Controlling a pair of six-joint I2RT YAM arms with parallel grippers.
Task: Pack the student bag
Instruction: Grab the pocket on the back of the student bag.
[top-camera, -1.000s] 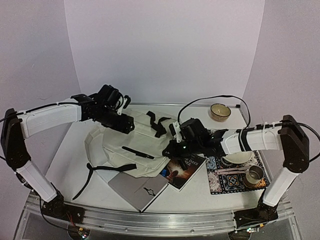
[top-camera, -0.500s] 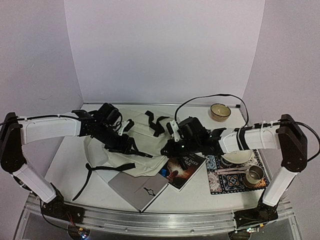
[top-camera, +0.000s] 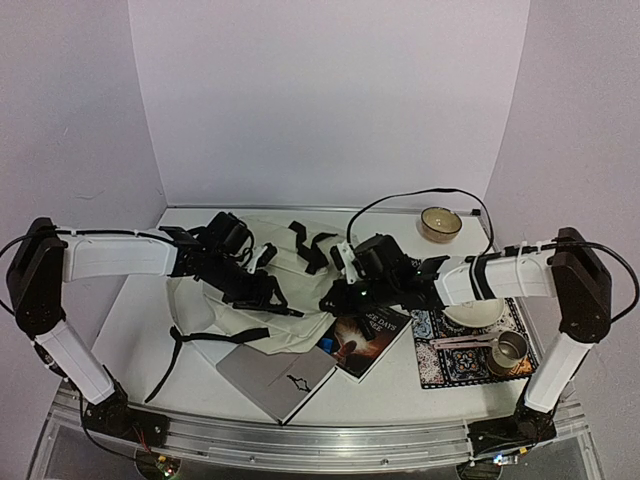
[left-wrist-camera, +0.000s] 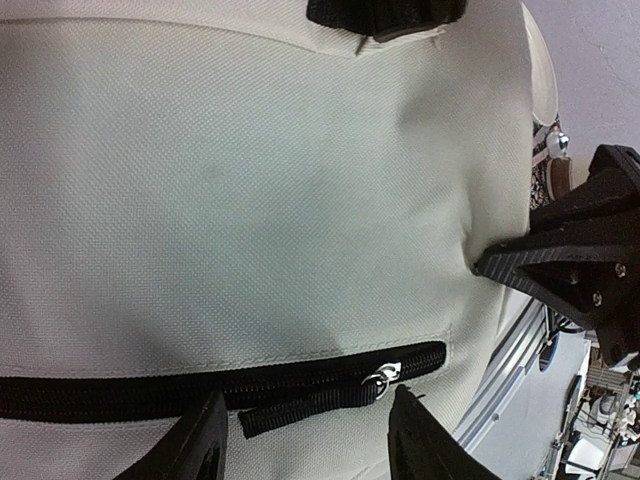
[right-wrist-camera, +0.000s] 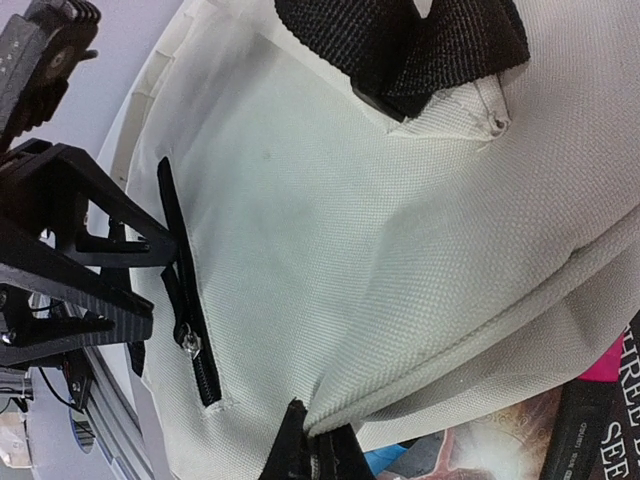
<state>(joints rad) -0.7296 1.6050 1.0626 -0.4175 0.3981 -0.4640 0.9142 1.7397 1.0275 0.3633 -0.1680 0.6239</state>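
The student bag (top-camera: 300, 270) is a cream fabric backpack with black straps, lying flat mid-table. Its black front zipper (left-wrist-camera: 150, 395) is closed, with a metal ring and a black pull tab (left-wrist-camera: 300, 408) at the end. My left gripper (left-wrist-camera: 310, 445) is open, and its two fingers straddle the pull tab without touching it. In the top view that left gripper (top-camera: 268, 296) hovers low over the bag's front. My right gripper (right-wrist-camera: 318, 450) is shut on a pinched fold of the bag's edge; from above the right gripper (top-camera: 328, 300) shows at the bag's right side.
A grey book (top-camera: 275, 375) lies at the near edge, partly under the bag. A dark book (top-camera: 365, 340) sits beside it, below the right gripper. Right of that a patterned mat (top-camera: 470, 350) carries a metal cup (top-camera: 510, 350) and a white dish (top-camera: 475, 315). A small bowl (top-camera: 440, 223) stands at the back right.
My left arm has come forward and down from the back of the bag to the front zipper, its jaws narrowing. The right gripper has kept its hold on the bag's edge.
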